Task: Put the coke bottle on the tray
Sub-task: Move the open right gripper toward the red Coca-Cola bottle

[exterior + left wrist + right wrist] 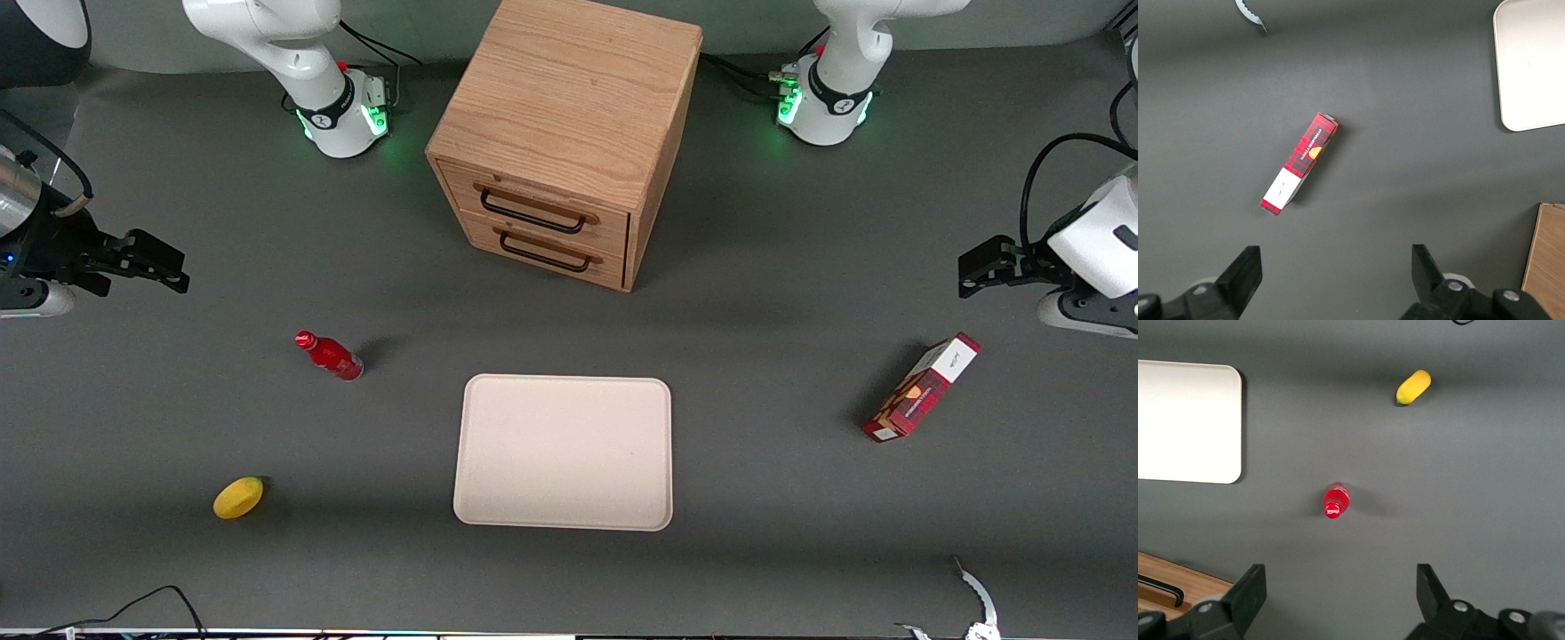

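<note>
The coke bottle, small, glossy red with a red cap, stands on the dark table toward the working arm's end, beside the tray. The tray is a flat cream rectangle with a low rim and nothing on it, in front of the wooden cabinet. My right gripper hangs high above the table at the working arm's end, farther from the front camera than the bottle. It is open, with nothing between its fingers.
A wooden two-drawer cabinet with both drawers shut stands farther from the front camera than the tray. A yellow lemon lies nearer to the camera than the bottle. A red-and-white carton lies toward the parked arm's end.
</note>
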Controlling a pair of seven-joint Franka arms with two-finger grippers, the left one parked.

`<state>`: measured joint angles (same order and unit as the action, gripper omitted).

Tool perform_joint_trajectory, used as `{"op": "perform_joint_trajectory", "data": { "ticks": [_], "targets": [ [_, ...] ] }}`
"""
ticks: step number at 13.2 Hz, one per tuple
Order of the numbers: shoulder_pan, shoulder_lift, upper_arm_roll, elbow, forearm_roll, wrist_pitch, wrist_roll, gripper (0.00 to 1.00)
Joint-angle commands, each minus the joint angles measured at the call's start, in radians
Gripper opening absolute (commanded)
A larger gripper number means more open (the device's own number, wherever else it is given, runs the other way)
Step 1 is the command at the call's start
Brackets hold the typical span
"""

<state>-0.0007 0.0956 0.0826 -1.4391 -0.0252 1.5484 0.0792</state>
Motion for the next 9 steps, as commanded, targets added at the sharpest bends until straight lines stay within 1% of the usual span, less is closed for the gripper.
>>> {"op": "perform_joint_trajectory", "data": {
  "ticks": [1,3,6,8,9],
  "targets": [
    [0.025,0.03,-0.01,0.039,0.007,-0.025,0.031,1.0],
    [0.03,0.055,-0.007,0.051,0.017,-0.025,0.036,1.0],
    [0.03,0.099,-0.004,0.037,0.024,0.038,0.019,1.0],
    [0.03,0.107,0.002,-0.03,0.024,0.1,0.016,1.0],
    [0.025,0.099,0.028,-0.074,0.024,0.128,0.014,1.0]
  ]
}}
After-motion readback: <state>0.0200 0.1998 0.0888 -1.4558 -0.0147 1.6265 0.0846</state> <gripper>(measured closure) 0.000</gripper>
